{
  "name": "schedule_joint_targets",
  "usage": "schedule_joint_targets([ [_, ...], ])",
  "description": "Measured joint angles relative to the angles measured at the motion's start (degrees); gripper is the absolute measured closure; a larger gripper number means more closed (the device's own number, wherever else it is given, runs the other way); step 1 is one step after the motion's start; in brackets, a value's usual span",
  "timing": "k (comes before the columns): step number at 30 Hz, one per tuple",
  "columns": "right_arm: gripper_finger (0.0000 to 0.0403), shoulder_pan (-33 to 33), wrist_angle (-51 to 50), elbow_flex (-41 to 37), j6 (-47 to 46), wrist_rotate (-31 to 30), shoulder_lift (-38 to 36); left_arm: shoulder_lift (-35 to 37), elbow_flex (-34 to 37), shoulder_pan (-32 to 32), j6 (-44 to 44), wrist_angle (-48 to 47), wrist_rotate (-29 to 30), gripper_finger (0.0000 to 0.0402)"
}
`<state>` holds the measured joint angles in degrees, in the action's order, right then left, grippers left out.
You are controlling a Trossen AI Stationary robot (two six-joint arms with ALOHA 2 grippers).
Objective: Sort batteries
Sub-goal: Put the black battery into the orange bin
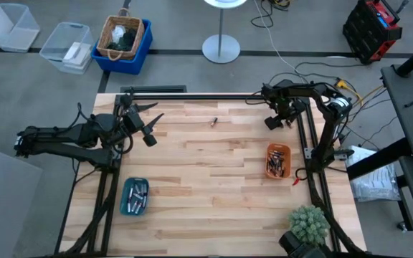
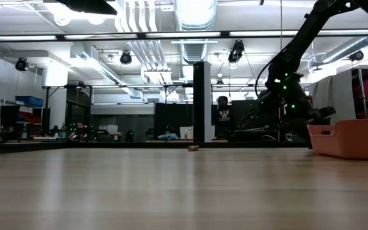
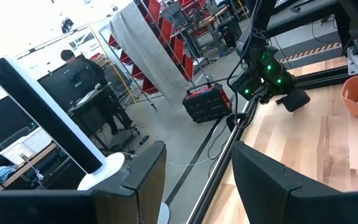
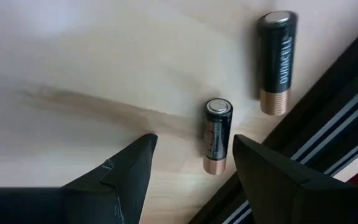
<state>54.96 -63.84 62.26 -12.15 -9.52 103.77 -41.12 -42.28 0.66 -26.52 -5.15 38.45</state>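
Batteries fill two trays on the table [image 1: 214, 186]: a teal tray [image 1: 134, 197] at the near left and an orange tray [image 1: 277, 160] at the right. One loose battery [image 1: 213, 122] lies far centre. The right gripper [image 4: 191, 163], fingers apart, hangs over two more batteries [image 4: 217, 135] at the far right edge. The left gripper [image 3: 197, 165] waits open, far left.

Two black-and-copper batteries [image 4: 218, 136] lie flat near the bench's edge rail; one lone battery [image 1: 213, 122] mid-bench; others fill both trays.
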Motion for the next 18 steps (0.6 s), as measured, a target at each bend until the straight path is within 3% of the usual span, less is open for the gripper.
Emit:
schedule_joint_targets([
  [10, 0.0196, -0.1, -0.1, -0.6, 1.3, 0.1, 0.0, 0.0, 0.0, 0.0, 0.0, 0.0, 0.0, 0.0237],
  [18, 0.0295, -0.2, 0.2, -0.6, 2.5, 1.1, 0.1, 0.0, 0.0, 0.0, 0.0, 0.0, 0.0, 0.0237],
])
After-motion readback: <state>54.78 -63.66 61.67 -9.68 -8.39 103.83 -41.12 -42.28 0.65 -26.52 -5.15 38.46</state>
